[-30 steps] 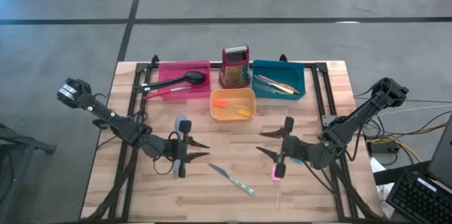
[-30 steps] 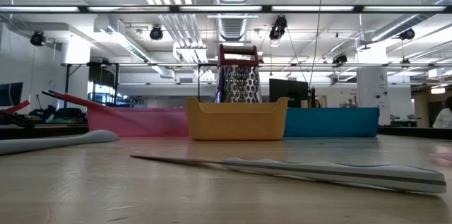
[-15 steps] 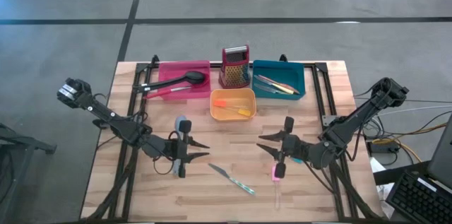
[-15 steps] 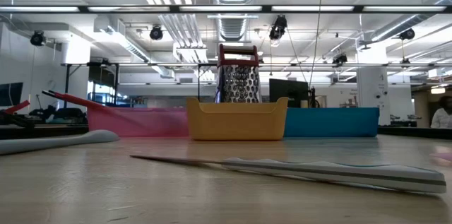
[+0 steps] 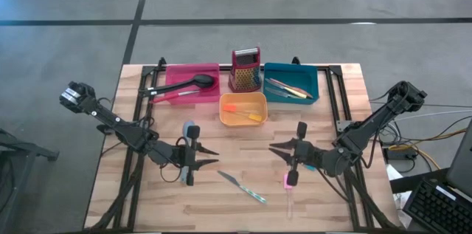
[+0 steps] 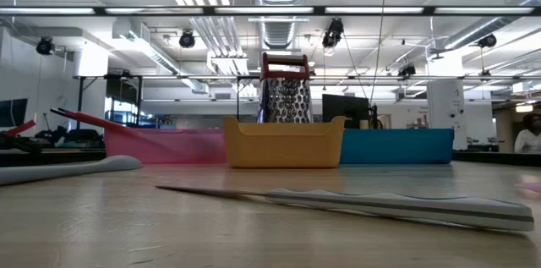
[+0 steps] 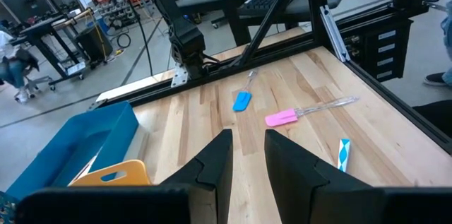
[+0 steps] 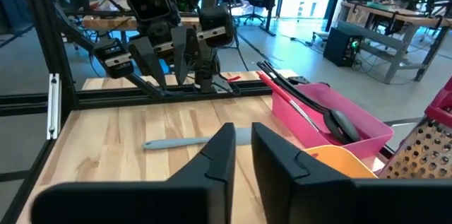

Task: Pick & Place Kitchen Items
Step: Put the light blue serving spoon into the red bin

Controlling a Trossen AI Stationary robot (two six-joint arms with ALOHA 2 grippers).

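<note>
Pink spatula [image 5: 288,181] just beside right end effector [image 5: 278,154], fingers nearly closed; left end effector [image 5: 209,156] spread, knife [image 5: 241,187] near.

Low view: the pale striped knife handle [image 6: 406,206] is blurred, and the grey spatula blade [image 6: 72,168] is cut off by the left edge. The pink tray's [image 6: 165,145] contents hide behind its wall, apart from a red handle tip [image 6: 84,118]. The upright red box grater [image 6: 286,90] is hidden below by the orange tray [image 6: 283,147].

High view: the thin utensils in the teal tray [image 5: 290,86] are too small to identify. The clear handle of the pink spatula [image 5: 287,182] is barely visible.
</note>
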